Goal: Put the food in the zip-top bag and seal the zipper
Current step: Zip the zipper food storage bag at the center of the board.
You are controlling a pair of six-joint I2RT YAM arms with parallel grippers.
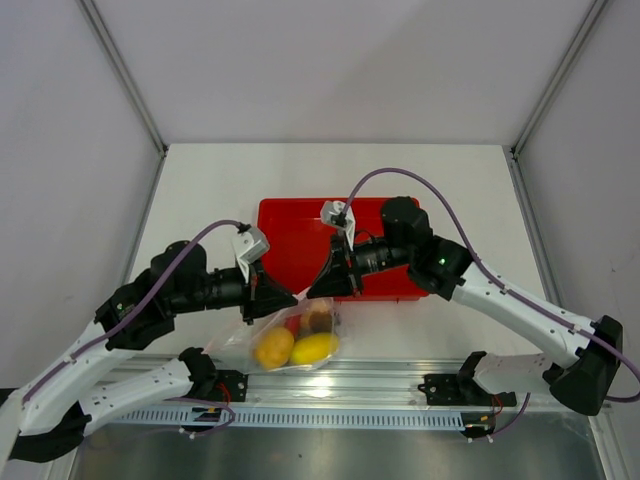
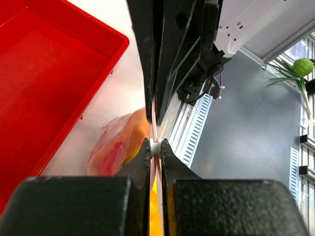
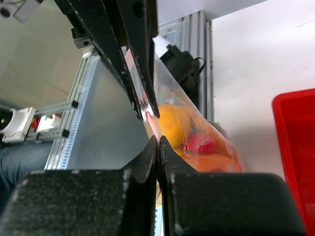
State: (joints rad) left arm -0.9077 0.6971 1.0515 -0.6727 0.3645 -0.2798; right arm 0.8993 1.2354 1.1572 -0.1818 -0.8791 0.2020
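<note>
Left gripper (image 1: pixel 266 296) and right gripper (image 1: pixel 322 291) clamp the narrow pinkish zipper strip (image 2: pixel 154 120) of the clear pink-dotted plastic bag (image 1: pixel 240 345), held just before the red plastic tray (image 1: pixel 290 218). Likely limp, slippery, weighted by 2 yellow egg-shaped fruits (image 1: pixel 314 348): hold the stiffer strip only.

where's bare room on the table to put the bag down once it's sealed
Bare table lies behind the red tray and to its right, and the tray's left half is bare too. Crowded: the near edge, where the left fingers and right fingers pinch the zip-top bag.
</note>
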